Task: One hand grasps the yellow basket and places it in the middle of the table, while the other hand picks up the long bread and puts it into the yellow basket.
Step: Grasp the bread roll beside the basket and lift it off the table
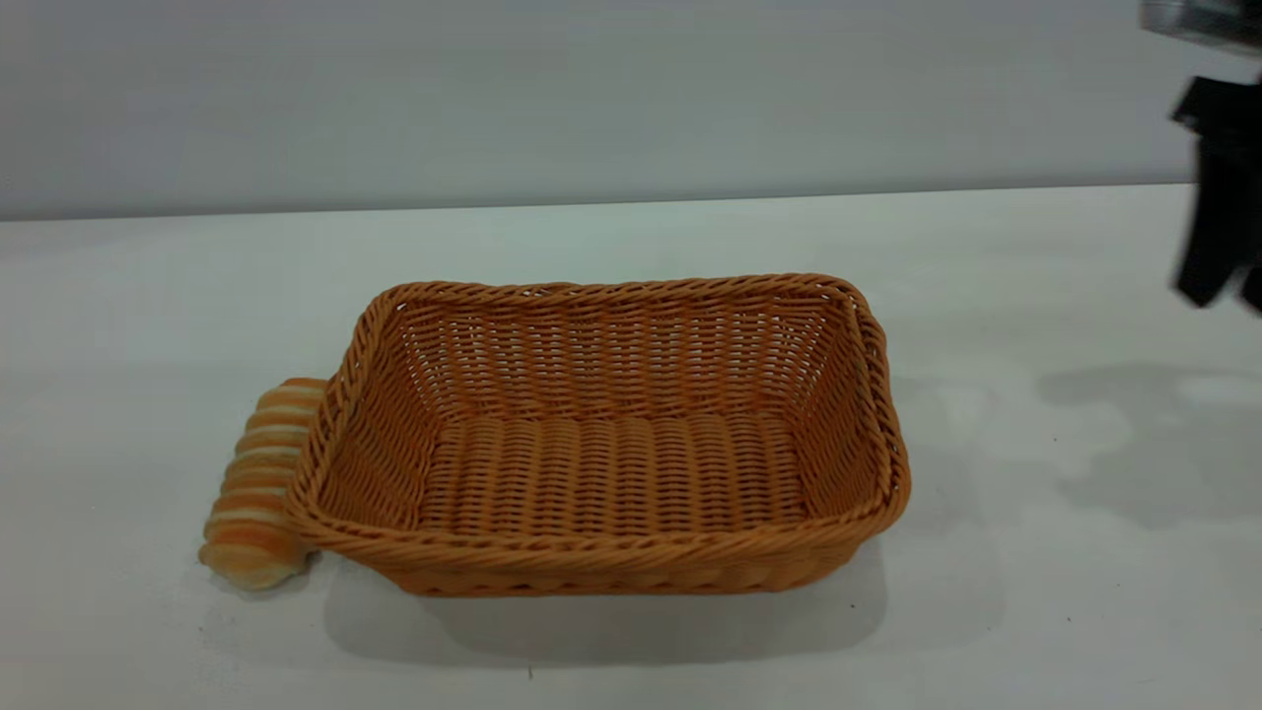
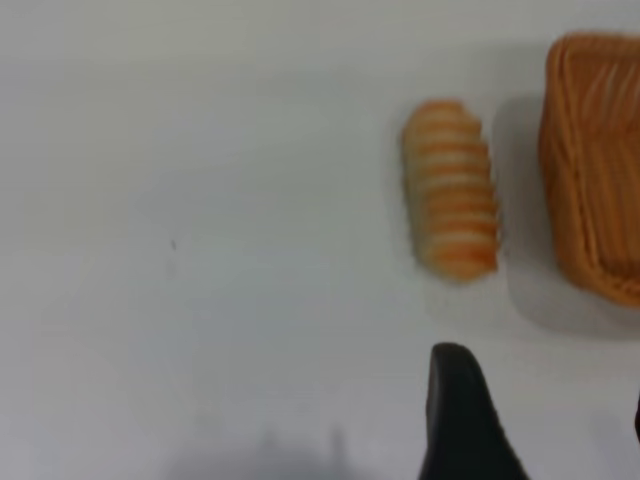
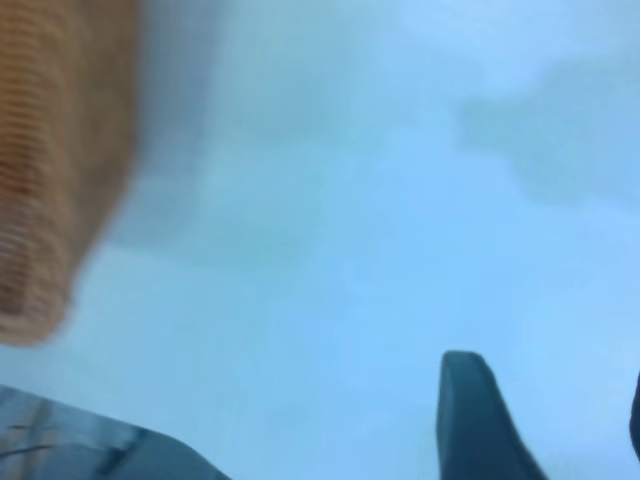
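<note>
Striped long bread (image 1: 258, 483) beside basket (image 1: 601, 562)

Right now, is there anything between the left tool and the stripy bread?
No. In the left wrist view only bare white table lies between the left tool and the long bread. The yellow basket sits to the right of the bread.

The right gripper (image 1: 1223, 286) hangs high at the far right side, fingers pointing down and parted. The left gripper (image 2: 545, 420) also has its fingers (image 2: 455, 410) spread wide apart.
</note>
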Controlling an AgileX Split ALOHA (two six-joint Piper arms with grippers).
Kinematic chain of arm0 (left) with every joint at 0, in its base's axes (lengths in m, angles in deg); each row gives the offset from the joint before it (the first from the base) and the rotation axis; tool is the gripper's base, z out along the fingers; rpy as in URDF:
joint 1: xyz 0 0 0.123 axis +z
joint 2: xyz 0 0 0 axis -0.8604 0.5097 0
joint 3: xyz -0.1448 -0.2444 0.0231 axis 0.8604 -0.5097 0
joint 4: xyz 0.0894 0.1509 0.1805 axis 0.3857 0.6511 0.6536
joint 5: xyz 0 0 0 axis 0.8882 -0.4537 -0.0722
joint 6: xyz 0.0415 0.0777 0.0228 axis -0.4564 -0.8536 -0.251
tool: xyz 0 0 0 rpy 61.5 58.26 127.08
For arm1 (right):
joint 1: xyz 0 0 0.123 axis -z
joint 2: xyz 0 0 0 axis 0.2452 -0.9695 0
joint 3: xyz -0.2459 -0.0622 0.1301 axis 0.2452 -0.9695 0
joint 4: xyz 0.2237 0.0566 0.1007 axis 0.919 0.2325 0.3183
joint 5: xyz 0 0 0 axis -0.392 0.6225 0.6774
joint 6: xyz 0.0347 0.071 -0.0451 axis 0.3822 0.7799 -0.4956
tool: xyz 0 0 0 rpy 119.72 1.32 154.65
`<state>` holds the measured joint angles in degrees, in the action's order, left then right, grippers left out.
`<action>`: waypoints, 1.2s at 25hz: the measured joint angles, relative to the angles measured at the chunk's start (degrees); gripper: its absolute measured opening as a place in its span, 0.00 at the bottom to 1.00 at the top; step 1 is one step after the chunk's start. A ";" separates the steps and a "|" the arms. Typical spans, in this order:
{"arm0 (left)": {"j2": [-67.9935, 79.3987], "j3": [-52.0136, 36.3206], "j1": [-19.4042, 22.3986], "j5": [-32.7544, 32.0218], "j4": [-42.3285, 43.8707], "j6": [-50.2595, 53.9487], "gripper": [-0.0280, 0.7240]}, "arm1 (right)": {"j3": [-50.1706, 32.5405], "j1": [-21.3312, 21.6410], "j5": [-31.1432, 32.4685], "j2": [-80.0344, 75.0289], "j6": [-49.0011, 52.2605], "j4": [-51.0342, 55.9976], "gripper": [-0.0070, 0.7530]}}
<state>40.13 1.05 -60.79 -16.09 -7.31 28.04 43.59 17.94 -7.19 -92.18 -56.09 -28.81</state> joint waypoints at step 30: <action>76.78 11.70 -4.13 34.57 -40.52 -39.79 0.66 | -8.28 -7.17 -1.66 17.80 3.78 -3.95 0.56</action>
<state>116.90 12.75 -64.92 18.47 -47.83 -11.75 35.31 10.77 -8.85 -74.39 -52.31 -32.76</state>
